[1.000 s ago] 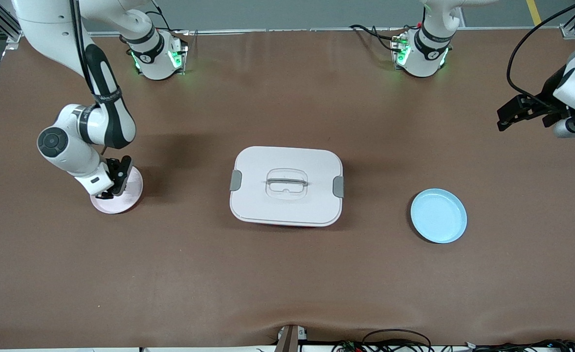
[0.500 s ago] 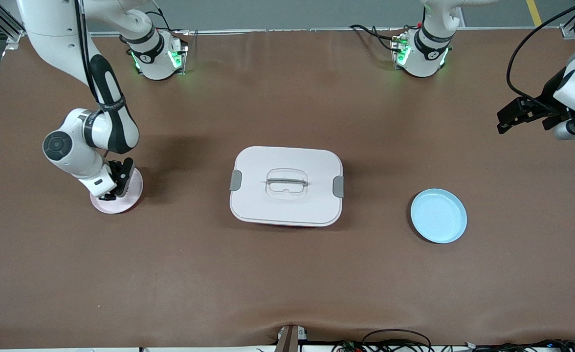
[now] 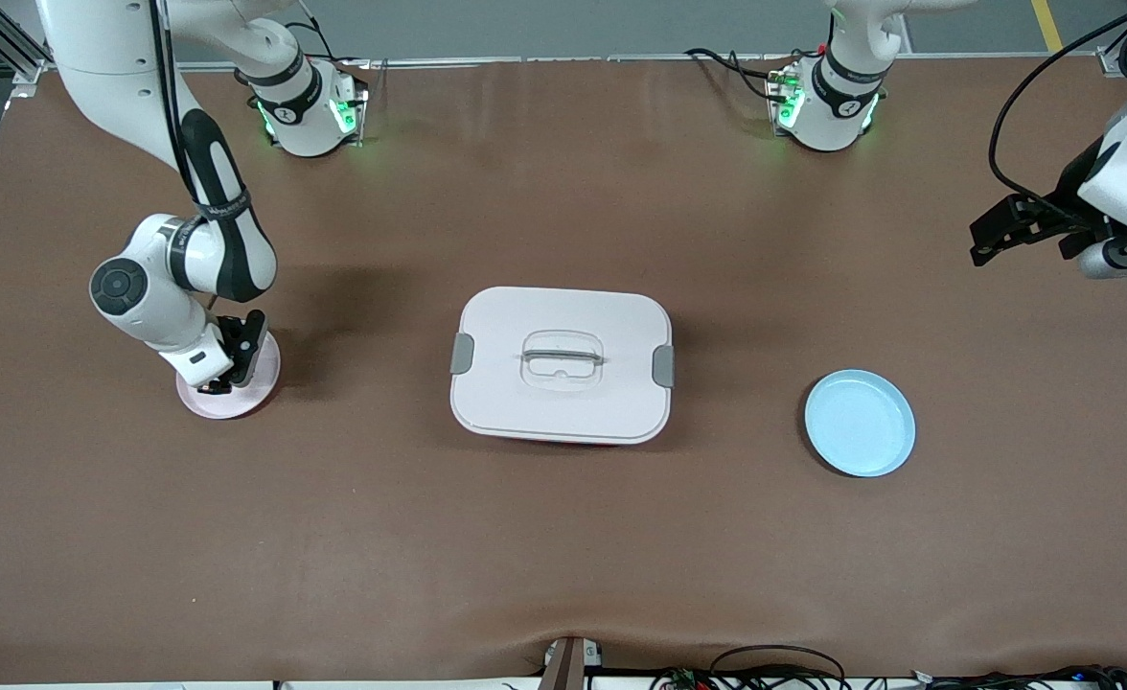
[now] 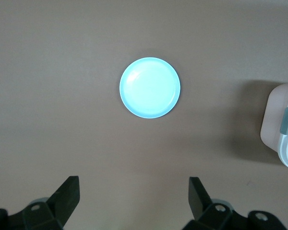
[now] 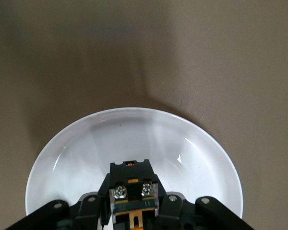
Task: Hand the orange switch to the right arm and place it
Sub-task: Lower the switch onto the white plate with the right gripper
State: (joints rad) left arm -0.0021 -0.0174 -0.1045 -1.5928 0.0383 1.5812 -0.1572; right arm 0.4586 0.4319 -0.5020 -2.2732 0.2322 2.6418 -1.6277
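Note:
The orange switch [image 5: 131, 176], a tiny black block with two screws and an orange strip, sits between the fingers of my right gripper [image 5: 132, 207], which is shut on it. That gripper [image 3: 218, 379] hangs low over the pale pink plate [image 3: 242, 401] at the right arm's end of the table. In the right wrist view the plate's rim [image 5: 81, 136] curves around the switch. I cannot tell whether the switch touches the plate. My left gripper [image 3: 987, 241] waits open and empty in the air at the left arm's end, and its fingers [image 4: 69, 188] stand wide apart.
A white lidded box [image 3: 561, 364] with grey clips and a handle stands mid-table; its corner [image 4: 282, 128] shows in the left wrist view. A light blue plate [image 3: 859, 423] lies toward the left arm's end, also seen as a blue plate [image 4: 150, 87] from the left wrist.
The right arm's wrist has come down slightly, and its gripper stays over the pink plate with the switch. The left gripper has barely moved.

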